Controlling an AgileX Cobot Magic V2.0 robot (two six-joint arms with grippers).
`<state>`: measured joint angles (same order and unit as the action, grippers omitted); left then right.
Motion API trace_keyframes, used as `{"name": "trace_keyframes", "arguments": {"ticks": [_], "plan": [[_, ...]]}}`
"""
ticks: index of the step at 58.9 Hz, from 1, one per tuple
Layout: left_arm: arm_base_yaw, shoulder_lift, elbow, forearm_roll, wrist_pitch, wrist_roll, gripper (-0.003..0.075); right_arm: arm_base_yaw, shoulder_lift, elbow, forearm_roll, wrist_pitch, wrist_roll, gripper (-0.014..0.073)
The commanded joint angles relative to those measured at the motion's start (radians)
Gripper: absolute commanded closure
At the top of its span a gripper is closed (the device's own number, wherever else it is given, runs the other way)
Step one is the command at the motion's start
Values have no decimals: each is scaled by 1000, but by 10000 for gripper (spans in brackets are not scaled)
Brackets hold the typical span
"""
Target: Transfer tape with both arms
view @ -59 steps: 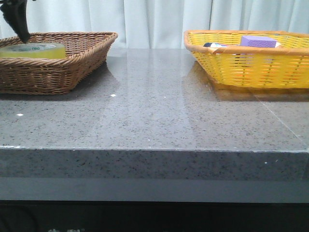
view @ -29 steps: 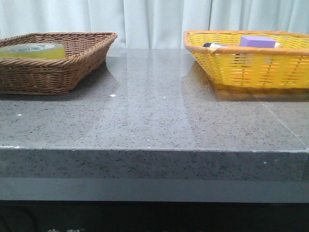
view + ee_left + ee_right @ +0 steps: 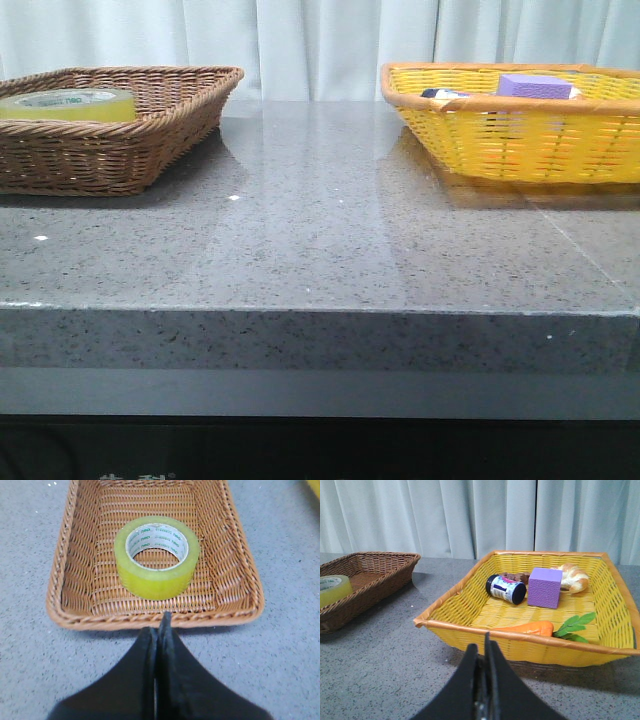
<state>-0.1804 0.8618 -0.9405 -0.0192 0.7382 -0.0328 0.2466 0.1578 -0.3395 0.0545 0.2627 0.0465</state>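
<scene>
The yellow tape roll [image 3: 68,103] lies flat in the brown wicker basket [image 3: 150,130] at the table's back left. It also shows in the left wrist view [image 3: 157,557], white core with green print, and in the right wrist view [image 3: 333,590]. My left gripper [image 3: 160,625] is shut and empty, above the table just outside the basket's near rim, apart from the tape. My right gripper [image 3: 481,647] is shut and empty, in front of the yellow basket [image 3: 520,640]. Neither arm shows in the front view.
The yellow basket [image 3: 520,140] stands at the back right, holding a purple block [image 3: 544,588], a dark bottle [image 3: 505,588], a carrot [image 3: 527,628] and a croissant [image 3: 573,577]. Grey stone tabletop [image 3: 320,230] lies between the baskets. White curtain behind.
A few seconds ago my left arm's black finger stood over the tape at the front view's far left. It has since drawn out of that view. The tape stays in the brown basket.
</scene>
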Motion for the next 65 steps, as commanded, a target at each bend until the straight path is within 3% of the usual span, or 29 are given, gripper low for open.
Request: {"name": "trace_keyframes", "arguments": {"ticks": [1,32,65], "plan": [[-8,-119,67,-11,-118,-1,740,-3,10,-25,5,-89,-2,714],[-8,-756,384,-15,-125,-1,740,-3,10,-25,5,-89,-2,714],[-8,-810,403,-15,-139,-1,740,-3,10,-25,5,-90,-2,714]]}}
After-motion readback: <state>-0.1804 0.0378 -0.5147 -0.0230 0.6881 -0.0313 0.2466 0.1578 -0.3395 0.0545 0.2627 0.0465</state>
